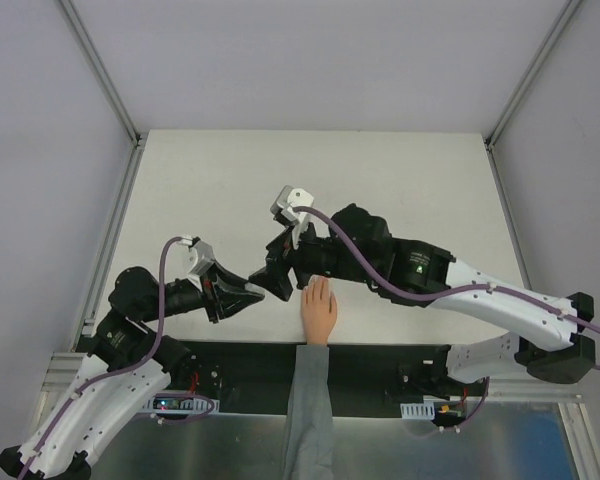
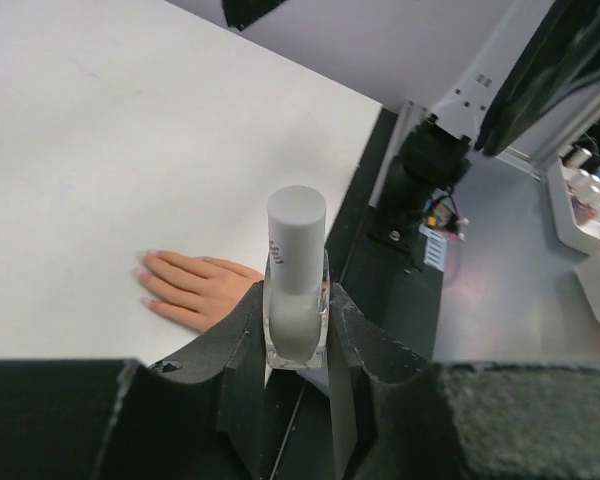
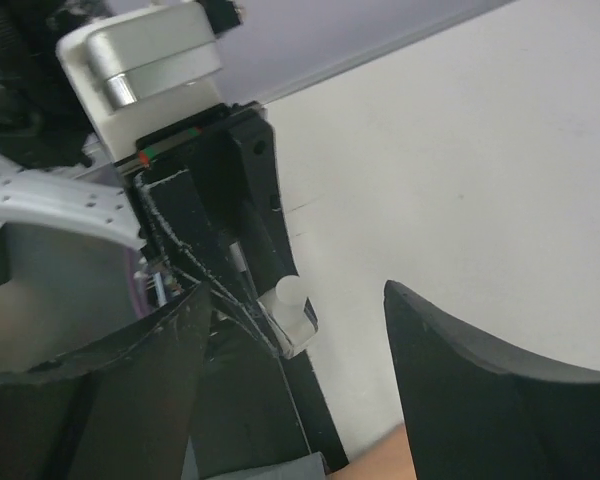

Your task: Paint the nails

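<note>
My left gripper [image 2: 296, 300] is shut on a small clear nail-polish bottle [image 2: 296, 325] with a tall white cap [image 2: 296, 235], held upright. The peach-coloured hand [image 2: 195, 287] lies flat on the white table just beyond it, and its tiny pale nails [image 2: 145, 256] show at the fingertips. From above, the hand [image 1: 318, 308] with its grey sleeve [image 1: 308, 400] lies just to the right of the left gripper's tips. My right gripper [image 3: 298, 290] is open and empty, its jaws wide apart facing the bottle [image 3: 292, 318]. The nails are too small to make out from above.
The white table [image 1: 220, 190] stretches back from the arms. A black base plate [image 1: 380, 362] runs along its near edge. Metal frame posts [image 1: 100, 70] stand at the back corners. Off the table to the right are white trays [image 2: 592, 205].
</note>
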